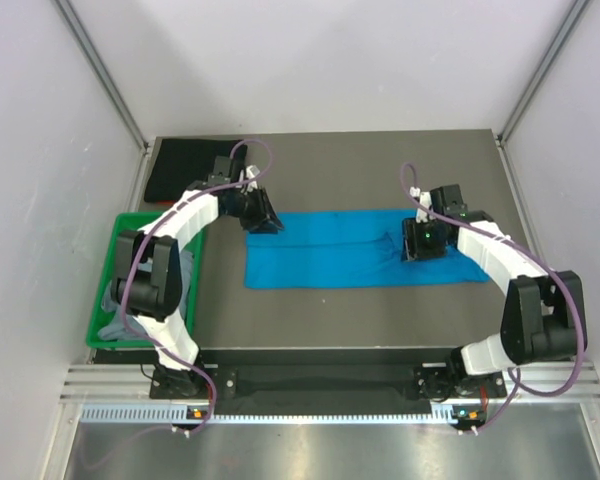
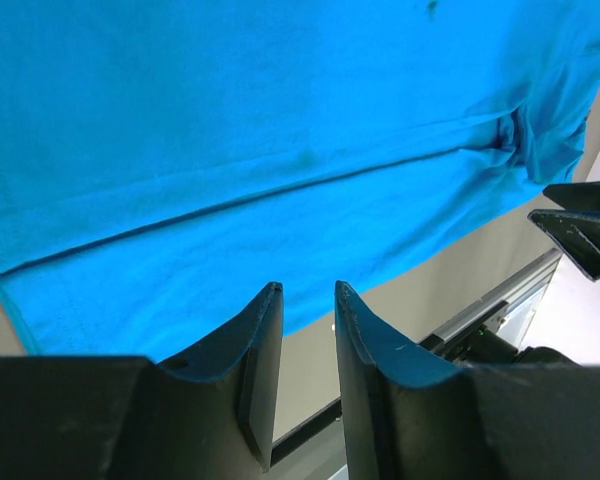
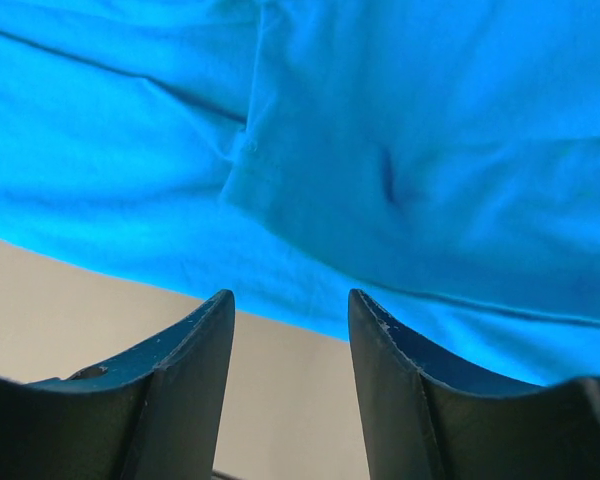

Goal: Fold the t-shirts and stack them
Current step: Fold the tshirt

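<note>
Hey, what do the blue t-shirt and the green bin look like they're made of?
Blue t-shirt: soft knit fabric, likely cotton jersey, matte; it creases and shows stitched seams. Green bin: probably rigid moulded plastic, with a smooth, uniform rim.

This is a robotics lab test cell rather than a home: plain white panel walls (image 1: 330,60) framed by bare aluminium corner posts (image 1: 105,85) box in a dark grey tabletop (image 1: 330,310). A slotted aluminium rail (image 1: 110,380) along the near edge carries two black-and-white robot arms (image 1: 195,210) (purple cables (image 1: 251,141) loop loosely off each). A green plastic crate (image 1: 140,217) sits at the table's left side.
</note>
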You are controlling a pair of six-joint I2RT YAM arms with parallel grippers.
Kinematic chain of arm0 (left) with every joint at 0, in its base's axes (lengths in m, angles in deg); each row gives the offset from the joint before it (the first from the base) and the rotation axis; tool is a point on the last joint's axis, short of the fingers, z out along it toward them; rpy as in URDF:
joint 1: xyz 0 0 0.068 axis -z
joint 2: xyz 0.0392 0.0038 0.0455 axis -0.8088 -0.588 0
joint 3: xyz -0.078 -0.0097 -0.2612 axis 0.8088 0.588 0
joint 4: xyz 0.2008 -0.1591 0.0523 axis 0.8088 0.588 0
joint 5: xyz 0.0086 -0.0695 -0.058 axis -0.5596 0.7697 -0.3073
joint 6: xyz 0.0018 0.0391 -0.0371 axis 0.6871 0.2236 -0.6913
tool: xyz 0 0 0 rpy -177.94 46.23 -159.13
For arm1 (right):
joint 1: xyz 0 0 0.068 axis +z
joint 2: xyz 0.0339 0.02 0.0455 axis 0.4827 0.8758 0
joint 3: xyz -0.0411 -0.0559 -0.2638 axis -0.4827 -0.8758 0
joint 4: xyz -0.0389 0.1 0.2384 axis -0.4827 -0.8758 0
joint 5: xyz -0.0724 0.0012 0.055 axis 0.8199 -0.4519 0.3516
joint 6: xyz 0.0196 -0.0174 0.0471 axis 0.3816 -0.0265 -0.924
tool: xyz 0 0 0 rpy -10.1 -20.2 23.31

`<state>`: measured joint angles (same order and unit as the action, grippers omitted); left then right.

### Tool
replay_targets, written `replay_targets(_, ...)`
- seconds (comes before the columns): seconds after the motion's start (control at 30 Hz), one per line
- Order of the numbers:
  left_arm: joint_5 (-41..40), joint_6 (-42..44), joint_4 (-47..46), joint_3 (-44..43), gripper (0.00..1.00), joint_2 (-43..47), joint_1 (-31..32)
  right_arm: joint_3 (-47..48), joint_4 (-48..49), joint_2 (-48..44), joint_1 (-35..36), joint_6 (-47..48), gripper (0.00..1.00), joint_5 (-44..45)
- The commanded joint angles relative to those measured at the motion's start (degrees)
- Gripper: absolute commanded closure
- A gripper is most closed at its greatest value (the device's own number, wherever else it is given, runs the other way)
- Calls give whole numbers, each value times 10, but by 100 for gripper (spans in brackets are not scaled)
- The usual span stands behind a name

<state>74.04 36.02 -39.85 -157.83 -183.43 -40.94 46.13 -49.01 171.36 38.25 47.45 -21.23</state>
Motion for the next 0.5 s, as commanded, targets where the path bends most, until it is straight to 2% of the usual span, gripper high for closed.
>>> replay_targets(0.0,14,-16,-37,4,67,34,20,-1,1,-39,9,-26,51,3)
replay_targets(0.17,4,-52,-84,19,67,45,94,-6,27,-93,5,-104,54,56)
replay_targets(0.3,-5,-111,-167,39,68,39,155,-26,43,-129,-18,-242,52,141)
replay_targets(0.37,-8,-153,-221,41,68,24,189,-44,44,-147,-58,-290,52,165)
replay_targets(0.47,-18,-222,-300,44,64,4,222,-66,42,-159,-146,-379,52,130)
